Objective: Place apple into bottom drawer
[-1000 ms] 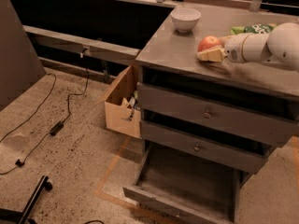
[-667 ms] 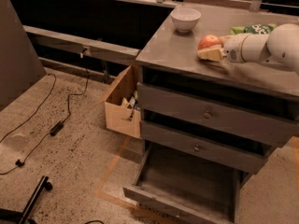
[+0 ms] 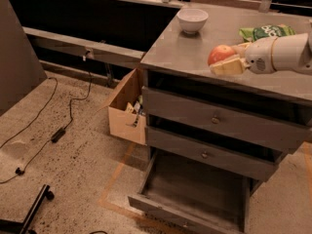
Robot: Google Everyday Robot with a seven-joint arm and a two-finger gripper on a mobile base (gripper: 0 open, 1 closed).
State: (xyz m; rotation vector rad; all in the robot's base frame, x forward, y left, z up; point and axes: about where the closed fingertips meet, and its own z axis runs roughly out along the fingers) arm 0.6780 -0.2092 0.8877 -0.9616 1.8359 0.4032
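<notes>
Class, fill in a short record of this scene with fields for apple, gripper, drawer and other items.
apple: round red-orange apple, near the front edge of the grey cabinet top
gripper: two-finger gripper, over that top, closed around the apple
drawer: grey bottom drawer, pulled open
others: white bowl and green snack bag on top; cardboard box on floor

I count one pincer (image 3: 230,57) over the tabletop (image 3: 185,52), one apple (image 3: 218,52) in it, one bowl (image 3: 192,19) and one green bag (image 3: 265,32) behind it, three drawers (image 3: 214,118) and one box (image 3: 124,116) below it.
</notes>
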